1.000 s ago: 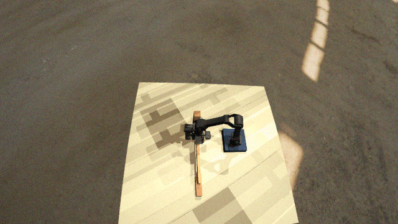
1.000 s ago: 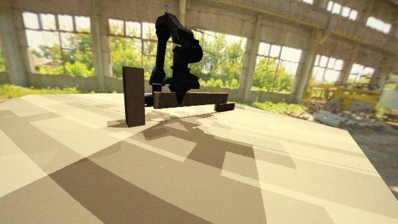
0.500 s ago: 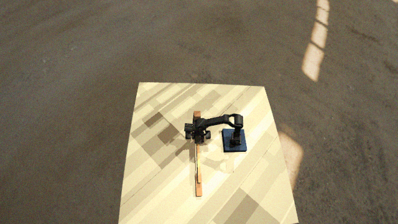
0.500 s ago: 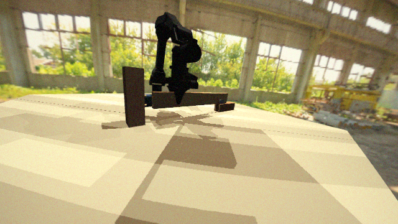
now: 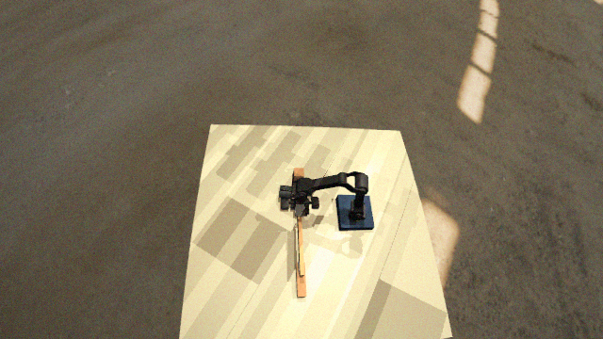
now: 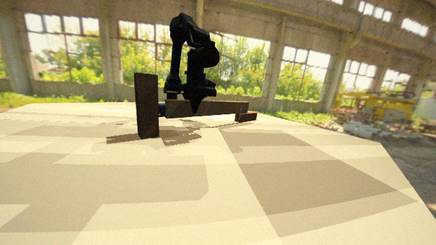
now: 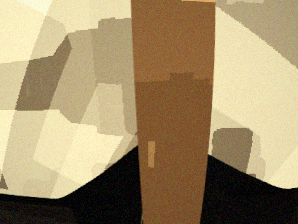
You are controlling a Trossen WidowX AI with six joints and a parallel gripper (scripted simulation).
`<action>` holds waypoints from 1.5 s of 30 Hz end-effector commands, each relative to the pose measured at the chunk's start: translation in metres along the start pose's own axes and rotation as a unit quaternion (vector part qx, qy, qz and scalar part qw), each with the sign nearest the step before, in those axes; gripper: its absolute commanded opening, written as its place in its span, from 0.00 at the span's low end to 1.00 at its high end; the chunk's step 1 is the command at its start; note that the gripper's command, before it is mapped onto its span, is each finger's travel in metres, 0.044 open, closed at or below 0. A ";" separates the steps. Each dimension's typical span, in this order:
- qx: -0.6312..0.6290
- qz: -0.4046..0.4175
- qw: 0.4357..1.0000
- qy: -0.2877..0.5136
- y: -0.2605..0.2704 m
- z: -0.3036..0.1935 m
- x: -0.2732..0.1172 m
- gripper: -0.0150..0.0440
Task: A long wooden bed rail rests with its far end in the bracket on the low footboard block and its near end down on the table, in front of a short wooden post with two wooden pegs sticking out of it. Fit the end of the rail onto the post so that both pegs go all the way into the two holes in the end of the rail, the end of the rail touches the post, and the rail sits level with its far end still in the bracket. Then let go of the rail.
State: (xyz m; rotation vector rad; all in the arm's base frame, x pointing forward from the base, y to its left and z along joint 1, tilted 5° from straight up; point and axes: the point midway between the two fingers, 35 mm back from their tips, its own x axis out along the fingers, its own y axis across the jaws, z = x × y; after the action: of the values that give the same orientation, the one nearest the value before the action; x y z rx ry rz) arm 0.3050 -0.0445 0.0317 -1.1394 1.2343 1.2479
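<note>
The wooden rail (image 5: 300, 245) (image 6: 221, 107) (image 7: 175, 110) is held off the table and looks close to level. My gripper (image 6: 195, 108) (image 7: 162, 149) is shut on it, nearer the post end, with a black finger on each side. The upright post (image 5: 299, 171) (image 6: 147, 105) stands beyond the rail's near end. A narrow gap shows between them in the exterior view. The pegs and holes cannot be made out. The rail's far end is at the low footboard block (image 5: 301, 289) (image 6: 246, 117); its seating in the bracket is unclear.
The arm's blue base plate (image 5: 355, 213) is on the table (image 5: 226, 301) (image 6: 306, 190), to the right of the rail in the top view. The arm reaches across from it above the rail. Patchy shadows cross the table.
</note>
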 end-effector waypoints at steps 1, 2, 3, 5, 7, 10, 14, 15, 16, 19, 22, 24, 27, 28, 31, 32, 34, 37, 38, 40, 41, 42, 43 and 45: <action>-0.001 -0.006 1.000 -0.001 -0.004 -0.002 -0.003 0.25; -0.001 -0.006 1.000 -0.001 -0.004 -0.002 -0.003 0.25; -0.001 -0.006 1.000 -0.001 -0.004 -0.002 -0.003 0.25; -0.001 -0.006 1.000 -0.001 -0.005 -0.003 -0.003 0.25; -0.001 -0.006 1.000 -0.001 -0.005 -0.003 -0.003 0.25; -0.001 -0.006 1.000 -0.001 -0.005 -0.004 -0.002 0.25; -0.001 -0.006 1.000 -0.001 -0.006 -0.005 -0.002 0.25; -0.001 -0.006 1.000 -0.001 -0.006 -0.006 -0.002 0.25; -0.001 -0.006 1.000 -0.001 -0.006 -0.006 -0.002 0.25; -0.001 -0.006 1.000 -0.001 -0.006 -0.007 -0.001 0.25; -0.001 -0.006 1.000 -0.001 -0.006 -0.008 -0.001 0.25; -0.001 -0.006 1.000 -0.001 -0.006 -0.008 -0.001 0.25; -0.001 -0.006 1.000 -0.001 -0.006 -0.009 -0.001 0.25; -0.001 -0.006 1.000 0.000 -0.006 -0.009 -0.001 0.25; -0.001 -0.006 1.000 0.000 -0.006 -0.010 -0.001 0.25; -0.001 -0.006 1.000 0.000 -0.006 -0.011 -0.001 0.25; -0.001 -0.006 1.000 0.000 -0.006 -0.011 -0.002 0.25; -0.001 -0.006 1.000 0.000 -0.006 -0.012 -0.002 0.25; -0.001 -0.006 1.000 0.000 -0.006 -0.012 -0.002 0.25; -0.001 -0.006 1.000 0.000 -0.006 -0.013 -0.002 0.25; -0.001 -0.006 1.000 0.000 -0.006 -0.013 -0.002 0.25; -0.001 -0.006 1.000 0.000 -0.006 -0.014 -0.002 0.25; -0.001 -0.006 1.000 0.000 -0.006 -0.014 -0.002 0.25; -0.001 -0.006 1.000 0.000 -0.006 -0.015 -0.002 0.25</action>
State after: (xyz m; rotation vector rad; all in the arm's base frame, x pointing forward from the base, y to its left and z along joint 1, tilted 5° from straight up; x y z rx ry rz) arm 0.3069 -0.0568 0.0302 -1.1401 1.2311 1.2502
